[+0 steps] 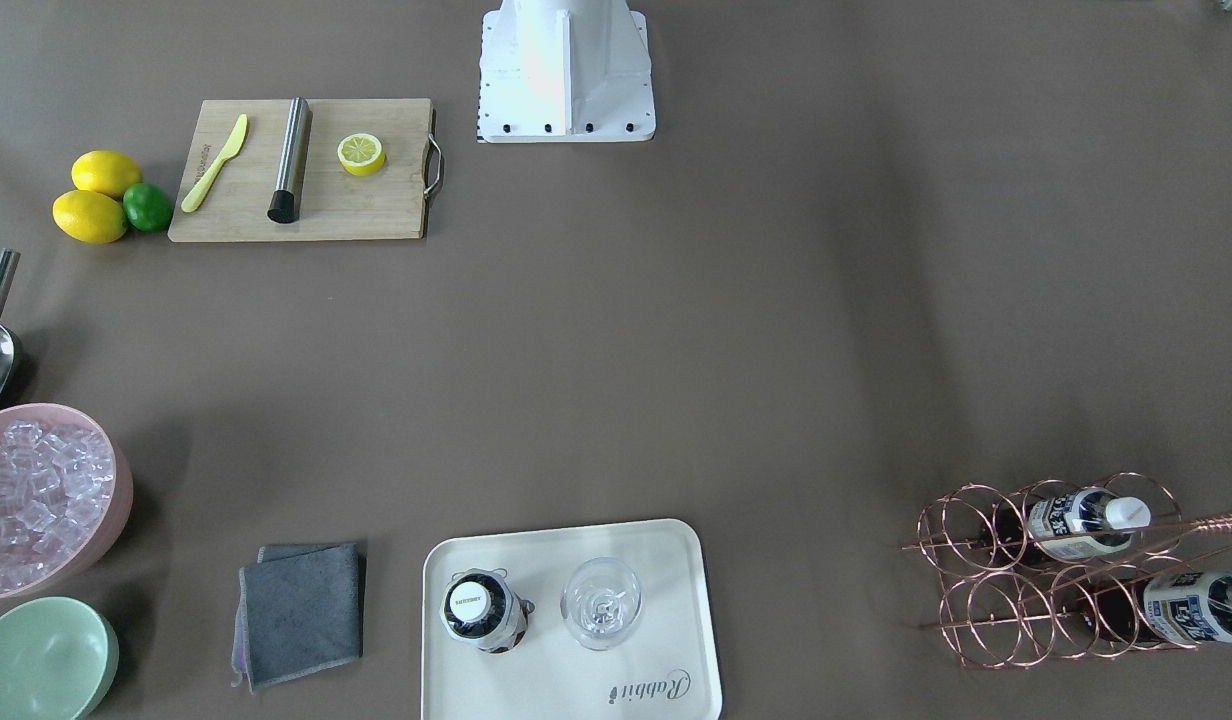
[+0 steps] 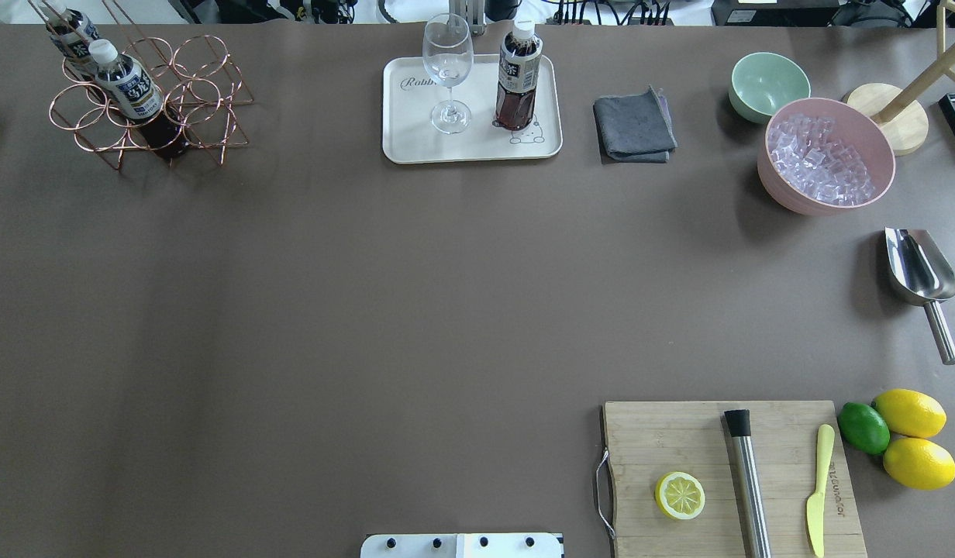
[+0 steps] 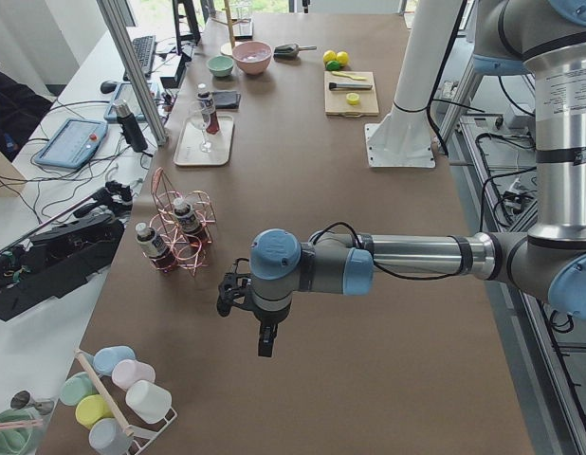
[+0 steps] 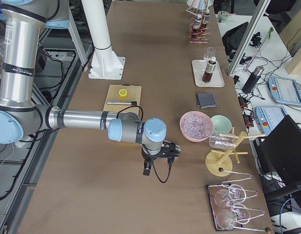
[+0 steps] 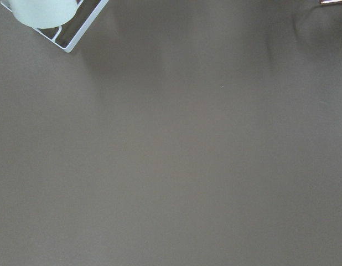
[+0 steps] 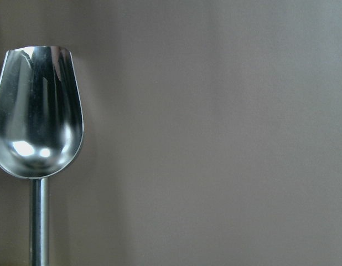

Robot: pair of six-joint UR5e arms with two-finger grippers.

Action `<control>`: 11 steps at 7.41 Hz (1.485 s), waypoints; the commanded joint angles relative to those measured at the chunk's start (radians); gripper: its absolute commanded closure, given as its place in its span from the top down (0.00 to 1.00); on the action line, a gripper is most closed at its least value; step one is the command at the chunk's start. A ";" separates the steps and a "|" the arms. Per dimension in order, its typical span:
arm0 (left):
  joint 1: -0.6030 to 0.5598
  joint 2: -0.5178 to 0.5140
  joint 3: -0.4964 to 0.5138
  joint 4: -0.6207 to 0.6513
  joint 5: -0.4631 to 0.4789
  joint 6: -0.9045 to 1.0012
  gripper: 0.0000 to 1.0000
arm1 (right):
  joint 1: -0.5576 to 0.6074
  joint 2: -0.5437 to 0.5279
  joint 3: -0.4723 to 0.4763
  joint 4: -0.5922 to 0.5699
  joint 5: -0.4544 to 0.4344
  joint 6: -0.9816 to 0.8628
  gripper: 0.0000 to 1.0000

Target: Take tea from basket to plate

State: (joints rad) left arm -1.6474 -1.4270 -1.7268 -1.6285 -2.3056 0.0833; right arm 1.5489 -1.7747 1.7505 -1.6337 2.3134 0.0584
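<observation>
One tea bottle [image 2: 518, 77] stands upright on the cream plate [image 2: 415, 143], beside a stemmed glass [image 2: 448, 70]; the front view shows this bottle [image 1: 484, 610] from above. Two more tea bottles [image 2: 125, 77] [image 2: 73, 35] lie in the copper wire basket [image 2: 184, 101] at the far left corner. Only the side views show my grippers. The left gripper [image 3: 232, 296] hangs over bare table a little short of the basket [image 3: 179, 242]. The right gripper [image 4: 171, 150] hangs near the pink bowl [image 4: 196, 126]. I cannot tell whether either is open or shut.
A grey cloth [image 2: 634, 125], a green bowl [image 2: 768, 85] and a pink bowl of ice [image 2: 826, 155] sit right of the plate. A metal scoop [image 2: 919, 279] lies at the right edge. The cutting board [image 2: 679, 442] carries a half lemon, muddler and knife; lemons and a lime [image 2: 863, 426] lie beside it.
</observation>
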 commanded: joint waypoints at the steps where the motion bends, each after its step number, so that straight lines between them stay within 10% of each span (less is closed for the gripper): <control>1: 0.000 -0.012 -0.022 0.074 0.014 -0.005 0.98 | 0.000 -0.002 -0.003 0.000 -0.002 0.000 1.00; 11: 0.014 -0.066 -0.028 0.141 0.046 -0.010 0.98 | 0.000 -0.002 -0.005 0.000 0.001 0.000 1.00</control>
State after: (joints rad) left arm -1.6353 -1.4916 -1.7544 -1.4881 -2.2641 0.0733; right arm 1.5491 -1.7763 1.7458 -1.6337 2.3141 0.0583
